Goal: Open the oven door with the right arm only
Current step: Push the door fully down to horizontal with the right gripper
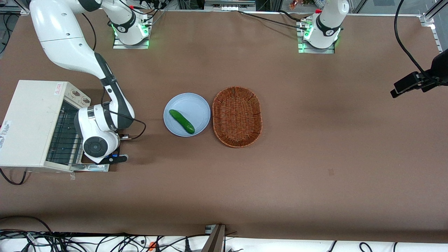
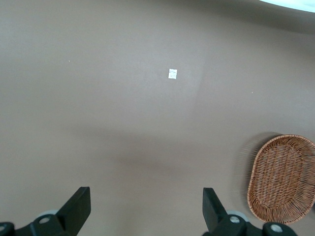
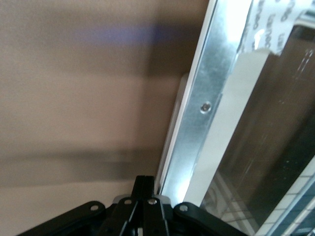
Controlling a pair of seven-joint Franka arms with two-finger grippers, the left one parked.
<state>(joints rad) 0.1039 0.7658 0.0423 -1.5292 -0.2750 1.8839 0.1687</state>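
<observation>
- At the working arm's end of the table sits the oven (image 1: 29,122), its door (image 1: 94,167) swung down near flat, with the wire rack showing in the open mouth.
- Right arm (image 1: 96,134) hangs over the door, and the gripper (image 1: 117,158) sits low at the door's outer edge; in the wrist view its fingers (image 3: 143,199) look pressed together with nothing between them, just beside the door's metal frame (image 3: 206,113).
- Risk, as I judge it: the door looks close to fully down, so pushing further could load the hinge or drag the light oven across the table.
- Another risk: lifting away carelessly could catch the frame edge or handle and flip the door back up.
- Cable (image 1: 138,127) loops off the wrist near the oven front; it could snag on a wide swing.
- Plate (image 1: 187,114) with a cucumber (image 1: 181,121) lies well apart toward the table's middle, and the basket (image 1: 237,116) is just beside it, toward the parked arm.
- Nothing stands between gripper and door; the brown table (image 1: 315,157) around is bare nearby.
</observation>
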